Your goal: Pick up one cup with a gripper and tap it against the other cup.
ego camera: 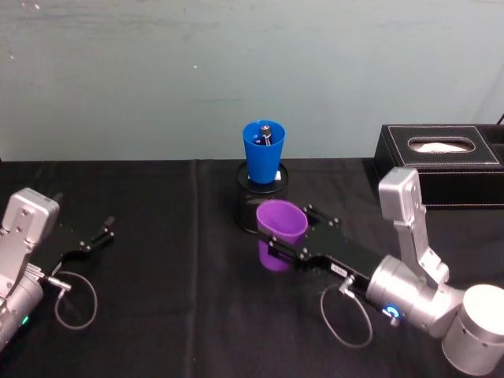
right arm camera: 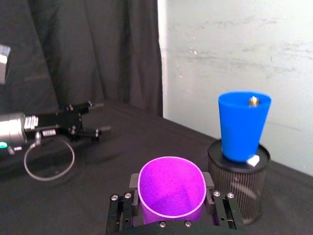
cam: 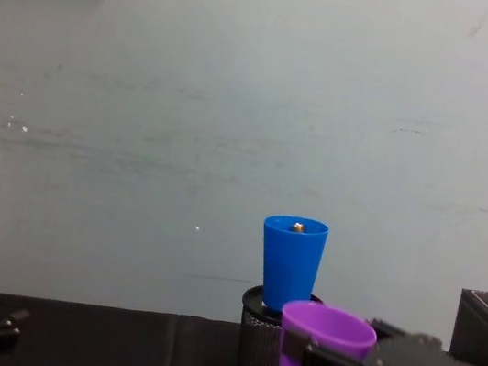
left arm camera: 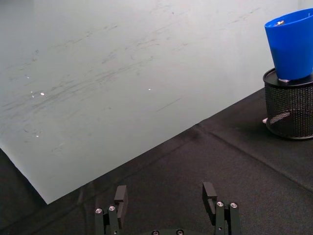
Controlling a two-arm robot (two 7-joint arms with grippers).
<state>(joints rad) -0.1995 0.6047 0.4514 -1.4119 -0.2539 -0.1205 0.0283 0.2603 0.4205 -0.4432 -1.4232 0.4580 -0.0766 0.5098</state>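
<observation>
Right gripper: I have its jaws around the purple cup, one finger on each outer side, reaching in from my right.
Purple cup: upright, mouth up, just in front of the mesh holder, lower than the blue cup; from the chest view I cannot tell whether it is off the cloth.
Blue cup: upright, standing on the top of the mesh holder, near the back wall, apart from the purple cup.
Left gripper: parked over the black table at my left, jaws spread, holding nothing.
Tissue box: black, far right.
</observation>
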